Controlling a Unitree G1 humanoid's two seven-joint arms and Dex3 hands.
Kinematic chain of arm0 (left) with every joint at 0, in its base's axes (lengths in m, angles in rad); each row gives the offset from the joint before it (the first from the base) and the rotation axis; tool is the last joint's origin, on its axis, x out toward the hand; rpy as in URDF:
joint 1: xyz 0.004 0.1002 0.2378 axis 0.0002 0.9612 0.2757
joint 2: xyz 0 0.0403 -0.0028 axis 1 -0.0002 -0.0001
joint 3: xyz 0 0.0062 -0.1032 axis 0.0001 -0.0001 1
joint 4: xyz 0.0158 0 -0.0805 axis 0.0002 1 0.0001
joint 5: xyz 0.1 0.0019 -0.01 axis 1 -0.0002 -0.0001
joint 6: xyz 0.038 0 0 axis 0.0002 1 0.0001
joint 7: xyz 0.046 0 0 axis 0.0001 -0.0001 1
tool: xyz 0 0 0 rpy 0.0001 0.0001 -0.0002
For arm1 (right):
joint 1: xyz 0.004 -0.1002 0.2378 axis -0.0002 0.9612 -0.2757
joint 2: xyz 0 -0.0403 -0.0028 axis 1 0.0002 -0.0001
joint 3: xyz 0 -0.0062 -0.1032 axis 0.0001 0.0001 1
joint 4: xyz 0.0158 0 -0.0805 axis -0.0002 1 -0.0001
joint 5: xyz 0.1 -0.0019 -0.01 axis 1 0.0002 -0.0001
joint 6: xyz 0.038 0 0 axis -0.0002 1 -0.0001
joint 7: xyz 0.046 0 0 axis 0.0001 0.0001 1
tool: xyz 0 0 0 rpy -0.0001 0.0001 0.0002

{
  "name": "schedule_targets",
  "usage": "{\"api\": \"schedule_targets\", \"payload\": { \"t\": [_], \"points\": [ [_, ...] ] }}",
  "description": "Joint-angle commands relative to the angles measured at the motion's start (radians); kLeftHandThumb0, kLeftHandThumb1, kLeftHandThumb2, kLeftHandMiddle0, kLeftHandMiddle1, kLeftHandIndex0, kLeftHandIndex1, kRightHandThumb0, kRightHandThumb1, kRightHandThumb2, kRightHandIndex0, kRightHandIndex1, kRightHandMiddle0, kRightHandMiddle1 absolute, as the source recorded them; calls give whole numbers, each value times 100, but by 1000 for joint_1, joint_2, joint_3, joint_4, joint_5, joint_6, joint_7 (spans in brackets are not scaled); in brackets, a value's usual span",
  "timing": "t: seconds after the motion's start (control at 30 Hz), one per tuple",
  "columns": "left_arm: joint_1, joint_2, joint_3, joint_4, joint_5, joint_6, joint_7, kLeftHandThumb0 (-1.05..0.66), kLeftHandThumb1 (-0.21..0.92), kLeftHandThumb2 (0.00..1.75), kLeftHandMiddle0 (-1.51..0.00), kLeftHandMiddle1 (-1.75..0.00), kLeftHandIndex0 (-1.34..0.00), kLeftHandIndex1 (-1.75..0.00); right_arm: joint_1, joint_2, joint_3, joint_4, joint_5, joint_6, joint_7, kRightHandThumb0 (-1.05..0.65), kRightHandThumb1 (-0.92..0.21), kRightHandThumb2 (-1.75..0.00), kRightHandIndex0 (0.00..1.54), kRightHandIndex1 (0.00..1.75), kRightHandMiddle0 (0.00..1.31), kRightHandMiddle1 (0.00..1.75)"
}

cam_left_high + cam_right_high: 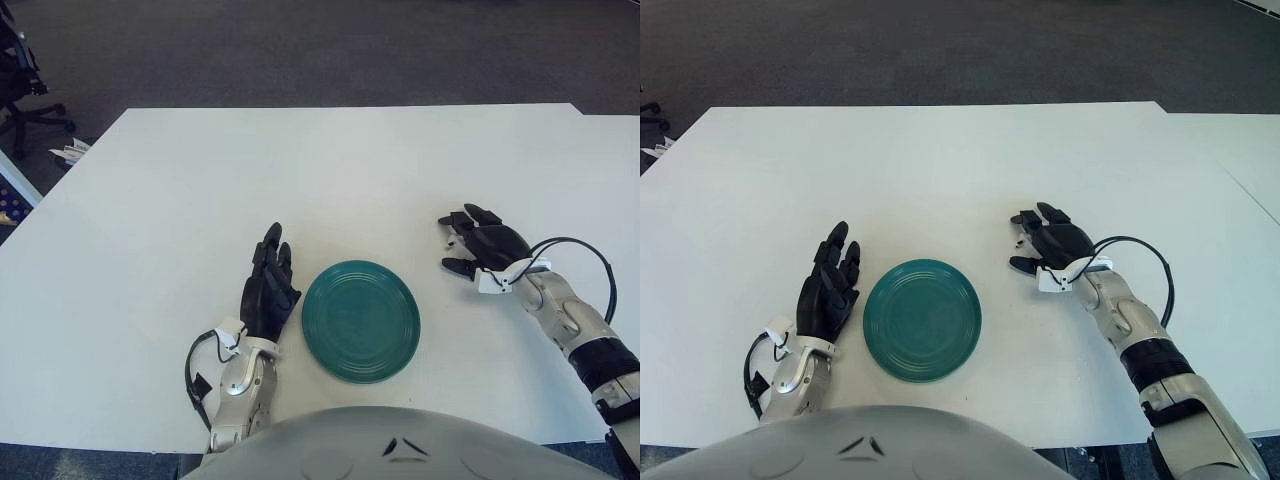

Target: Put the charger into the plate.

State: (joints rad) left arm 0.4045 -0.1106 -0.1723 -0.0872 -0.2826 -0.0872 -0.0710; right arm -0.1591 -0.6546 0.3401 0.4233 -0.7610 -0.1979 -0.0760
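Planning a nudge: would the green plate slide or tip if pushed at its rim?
The green plate lies flat and shallow on the smooth white table, so it would probably slide, not tip. It looks rigid. The left hand, fingers open, shows beside its left rim.

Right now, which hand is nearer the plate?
The left hand, fingers straight, right beside the plate's left rim. The right hand sits apart, past its upper right.

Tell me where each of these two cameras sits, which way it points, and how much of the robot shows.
Left eye view: on the head, facing forward and down at the white table; shows left hand, right hand, forearms, grey torso edge.
Right eye view: beside it, slightly rightward, same aim; same body parts.
Shared: round green ribbed plate between both hands; no charger visible.
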Motion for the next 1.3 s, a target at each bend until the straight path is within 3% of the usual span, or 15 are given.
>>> {"api": "schedule_targets", "payload": {
  "t": [0.0,0.77,1.03,1.2,1.27],
  "points": [
    [1,-23,10,10,-7,16,0,-105,92,104,0,0,0,-31,84,29,68,115,-12,29,70,-92,-92,-73,25,0,0,71],
    [4,-20,23,3,-25,32,-1,-105,92,107,0,0,0,-34,70,41,54,147,-1,71,40,-84,-92,-63,27,1,0,73],
    [8,-9,37,-1,-36,20,-25,-105,92,106,0,0,0,-38,78,64,48,147,-1,110,-18,-73,-92,-55,32,2,0,78],
    [10,-5,47,-6,-20,21,-17,-105,92,106,0,0,0,-37,78,81,46,173,3,110,-88,-67,-92,-50,45,8,5,83],
    [11,-3,51,-9,-19,22,-18,-105,92,106,0,0,0,-37,73,84,50,185,3,107,-106,-66,-92,-48,43,24,8,85]
  ]
}}
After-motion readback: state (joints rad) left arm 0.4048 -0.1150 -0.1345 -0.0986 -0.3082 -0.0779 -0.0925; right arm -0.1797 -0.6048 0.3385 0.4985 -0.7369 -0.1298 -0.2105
